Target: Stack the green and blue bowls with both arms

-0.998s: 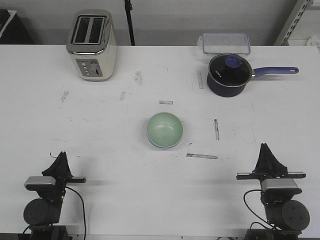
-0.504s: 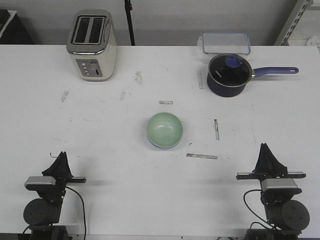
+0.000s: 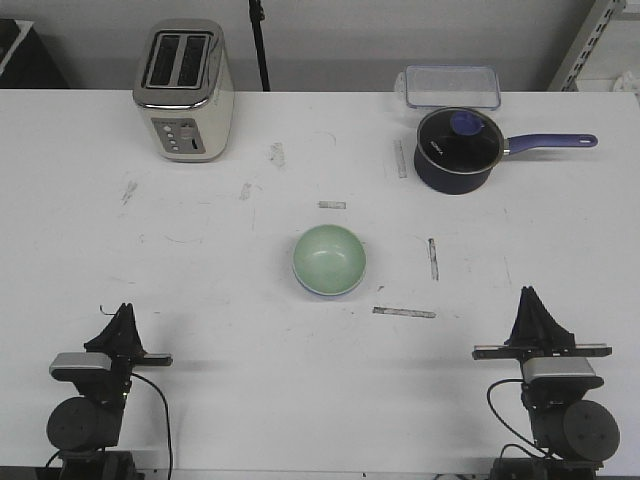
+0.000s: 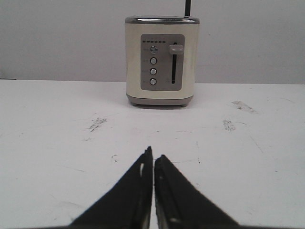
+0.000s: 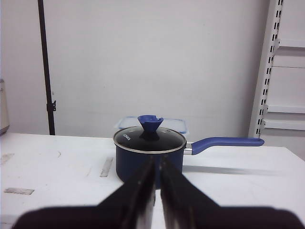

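While one green bowl (image 3: pixel 329 260) sits mid-table, left gripper (image 4: pixel 153 160), right gripper (image 5: pixel 157 164) both clenched, empty; one saucepan (image 3: pixel 457 150).

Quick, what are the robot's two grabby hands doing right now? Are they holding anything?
Left gripper: jaws closed, holding nothing, parked low facing the toaster.
Right gripper: jaws closed, holding nothing, facing the saucepan.

White scuffed table (image 3: pixel 300 380) before a plain pale wall (image 5: pixel 152 57), black pole (image 5: pixel 46 67), slotted shelving upright (image 5: pixel 267 71).
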### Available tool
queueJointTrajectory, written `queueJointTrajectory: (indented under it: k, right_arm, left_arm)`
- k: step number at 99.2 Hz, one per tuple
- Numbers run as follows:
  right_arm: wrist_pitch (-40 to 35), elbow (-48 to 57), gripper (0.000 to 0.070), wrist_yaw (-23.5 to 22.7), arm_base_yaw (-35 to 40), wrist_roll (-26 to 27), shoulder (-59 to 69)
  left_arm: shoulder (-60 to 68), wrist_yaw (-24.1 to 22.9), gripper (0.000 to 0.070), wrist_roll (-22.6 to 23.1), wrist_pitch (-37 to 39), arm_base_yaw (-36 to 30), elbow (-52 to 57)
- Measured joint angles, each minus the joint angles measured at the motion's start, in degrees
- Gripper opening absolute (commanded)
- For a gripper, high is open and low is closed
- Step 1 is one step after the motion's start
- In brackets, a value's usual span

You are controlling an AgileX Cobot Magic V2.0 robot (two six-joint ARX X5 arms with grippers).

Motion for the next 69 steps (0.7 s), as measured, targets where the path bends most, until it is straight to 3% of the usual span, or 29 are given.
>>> queueJointTrajectory:
  k: [37,69]
  right_arm:
    - [-0.59,-0.72,0.0015,-0.44,0.00,-0.02,-0.13]
    - [1.57,-13.62,0.0015,-0.46,0.02,0.92,-7.63]
  left_arm:
    - [0.00,0.00,0.0002,0.00,0.00,0.00,0.00]
    - [0.00,0.00,0.0002,0.00,-0.02,0.00,0.00]
